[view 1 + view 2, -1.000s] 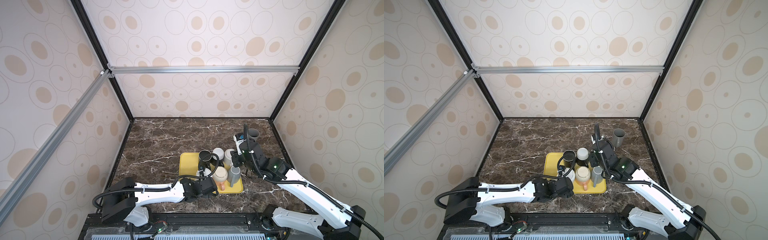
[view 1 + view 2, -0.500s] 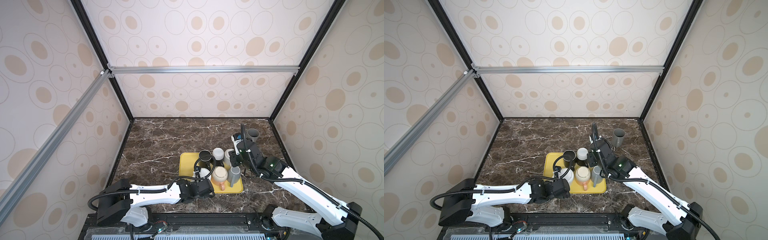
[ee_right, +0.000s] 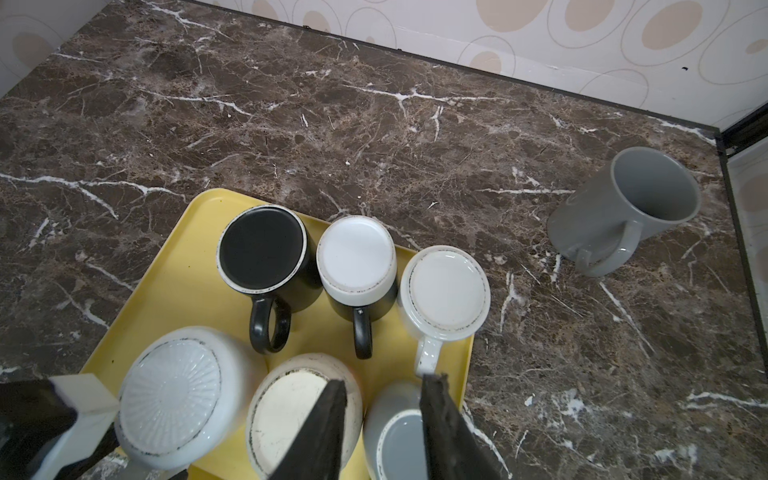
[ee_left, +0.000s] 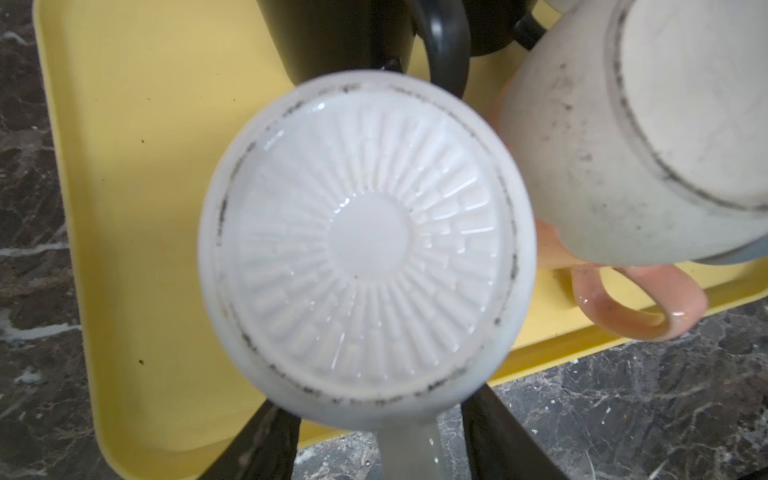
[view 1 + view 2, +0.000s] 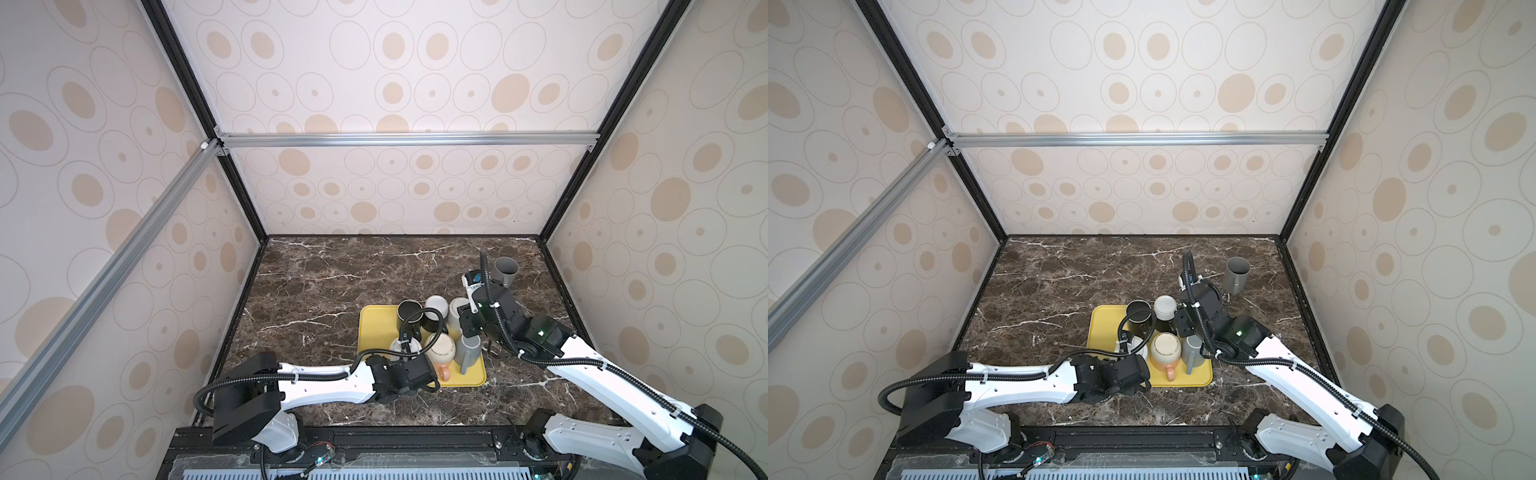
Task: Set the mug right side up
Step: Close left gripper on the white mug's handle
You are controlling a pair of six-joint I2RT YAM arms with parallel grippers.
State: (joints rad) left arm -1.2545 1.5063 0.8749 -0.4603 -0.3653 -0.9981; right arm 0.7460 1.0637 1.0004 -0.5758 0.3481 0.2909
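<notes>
Grasp step: the left gripper [image 4: 380, 415] is straddling the handle [image 4: 409, 453] of the upside-down white mug [image 4: 365, 245] on the yellow tray [image 4: 145, 166] — jaws apart, not clamped. Next — pinching it, lifting clear of the beige mug [image 4: 602, 158], flipping.

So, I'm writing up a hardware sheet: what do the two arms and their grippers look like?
Left arm and right arm: white link shells, black joints and bases. Black corrugated conduit runs along each. A green light glows on the right arm. Fingers are black, flat, tapered.
</notes>
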